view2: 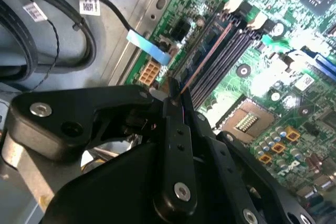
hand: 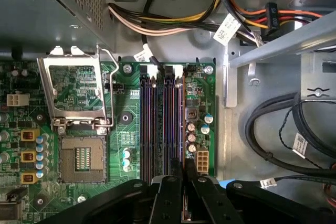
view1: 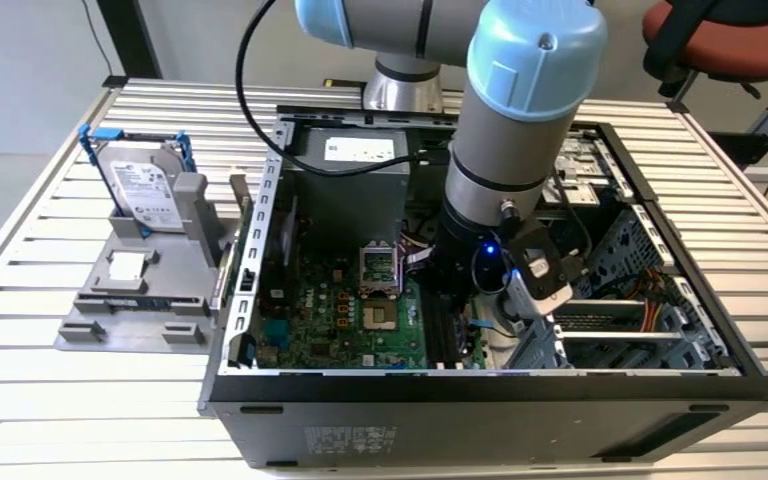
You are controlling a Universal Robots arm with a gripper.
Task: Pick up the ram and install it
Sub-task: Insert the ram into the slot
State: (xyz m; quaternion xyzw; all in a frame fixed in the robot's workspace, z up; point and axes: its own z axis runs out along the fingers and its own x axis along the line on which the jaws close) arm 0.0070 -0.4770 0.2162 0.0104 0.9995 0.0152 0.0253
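Green motherboard (hand: 122, 145) carries four long dark memory slots (hand: 148, 124) side by side. Beside them we count one processor socket (hand: 81, 161) with its metal frame standing open, and three square yellow parts (hand: 29, 157) in a row next to it.

In the second wrist view the ram (view2: 206, 57) shows edge-on as one thin brownish strip. It runs from the black jaws along the line of the outermost slot, the one nearest the board's edge. The jaws are closed on it. We cannot tell whether it sits fully home.

In the exterior view one arm (view1: 511, 140) reaches down into one open computer case (view1: 491, 415) on the slatted metal bench (view1: 37, 400). On the exterior view's left, well apart from the case, one silver hard drive (view1: 144, 190) in a blue frame stands upright on a grey fixture (view1: 131, 300).

As for writing, the drive wears one white label, and the power supply (view1: 357, 190) at the far end of the case wears another. Two white barcode tags (view2: 89, 4) cling to black cables (view2: 79, 35) in the second wrist view. We can make out none of the print.
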